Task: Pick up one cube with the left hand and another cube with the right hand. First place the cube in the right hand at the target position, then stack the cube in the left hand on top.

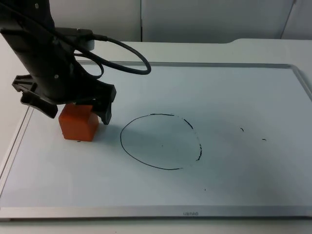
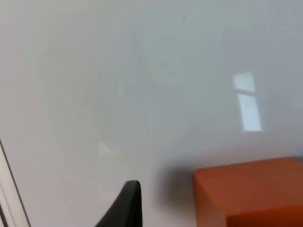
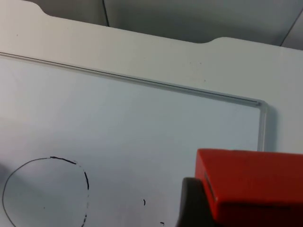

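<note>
A white whiteboard (image 1: 234,97) with a thin metal frame lies flat on the white tabletop (image 1: 195,48), which ends at a grey partition wall (image 1: 195,19) behind. A hand-drawn black circle (image 1: 161,142) sits near the board's middle, with a few small black pen marks (image 1: 242,129) to its right. The left gripper (image 1: 73,114) is down at the left part of the board, its jaws apart and straddling an orange cube (image 1: 78,123) that rests on the board, well left of the circle; in the left wrist view the cube (image 2: 251,194) sits on the glossy white surface beside one black fingertip (image 2: 125,208), with a gap between them. The right gripper (image 3: 208,208) is raised above the board, its jaws clamped on a red cube (image 3: 251,182), one dark finger pressed against the cube's side; beneath it lie the board's far corner, the circle (image 3: 45,189) and the tabletop's edge before the wall.
</note>
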You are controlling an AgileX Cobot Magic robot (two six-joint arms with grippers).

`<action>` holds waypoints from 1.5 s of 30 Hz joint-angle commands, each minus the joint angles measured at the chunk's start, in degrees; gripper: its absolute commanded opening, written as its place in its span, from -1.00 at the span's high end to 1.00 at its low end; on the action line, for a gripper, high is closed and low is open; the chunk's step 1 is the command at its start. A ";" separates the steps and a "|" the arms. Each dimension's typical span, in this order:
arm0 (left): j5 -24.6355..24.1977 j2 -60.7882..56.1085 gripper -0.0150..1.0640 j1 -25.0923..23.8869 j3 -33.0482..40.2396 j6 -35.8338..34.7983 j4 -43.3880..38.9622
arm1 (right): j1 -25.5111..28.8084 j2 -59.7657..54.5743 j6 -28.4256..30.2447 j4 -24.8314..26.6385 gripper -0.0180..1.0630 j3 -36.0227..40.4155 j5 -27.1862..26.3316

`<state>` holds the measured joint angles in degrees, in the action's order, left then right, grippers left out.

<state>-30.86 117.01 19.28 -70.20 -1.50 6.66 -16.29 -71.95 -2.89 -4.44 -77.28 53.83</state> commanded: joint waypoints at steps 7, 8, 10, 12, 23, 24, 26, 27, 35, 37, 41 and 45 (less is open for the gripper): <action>-0.26 0.89 -0.12 0.52 -0.37 -0.22 0.70 | -0.21 0.07 0.40 -0.09 0.97 -0.18 -1.44; -0.26 0.89 -0.12 0.52 -0.37 -0.22 0.70 | -0.21 0.07 0.40 -0.09 0.97 -0.18 -1.44; -0.35 0.89 0.17 0.52 -0.37 -0.22 0.70 | -0.21 0.07 0.40 -0.10 0.97 -0.18 -1.82; -0.48 0.89 0.32 0.52 -0.37 -1.98 0.70 | -0.21 0.07 0.40 -0.10 0.97 -0.18 -2.04; -5.75 -4.46 0.94 0.52 -0.37 -2.69 -0.95 | -0.21 0.07 0.40 0.35 0.97 -0.18 -1.93; -6.66 -6.32 0.98 0.52 -0.37 -1.57 -0.95 | -0.21 -0.10 0.40 0.46 0.97 -0.18 -1.93; -8.51 -10.29 0.98 0.52 -0.37 -0.54 -1.08 | -0.21 -0.22 0.40 0.46 0.97 -0.18 -1.41; -8.51 -10.29 0.98 0.52 -0.37 -0.54 -1.08 | -0.21 -0.22 0.40 0.46 0.97 -0.18 -1.41; -19.90 -25.07 0.98 4.35 -0.37 0.25 -4.21 | -0.32 -5.32 9.07 10.48 0.97 -1.91 2.26; -21.42 -27.03 0.98 5.94 -0.37 0.00 -4.78 | -1.08 -7.88 9.34 10.77 0.97 -3.07 3.64; -23.89 -29.78 0.98 9.06 -0.37 -2.48 -7.46 | -4.17 -13.14 10.04 10.35 0.97 -5.30 4.48; -26.87 -31.99 0.98 12.50 -0.37 -3.66 -9.44 | -8.71 -21.18 10.31 10.46 0.97 -7.69 4.61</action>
<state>-56.49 86.21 30.56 -70.20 -4.39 -2.05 -23.53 -90.40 6.74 5.69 -83.91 58.42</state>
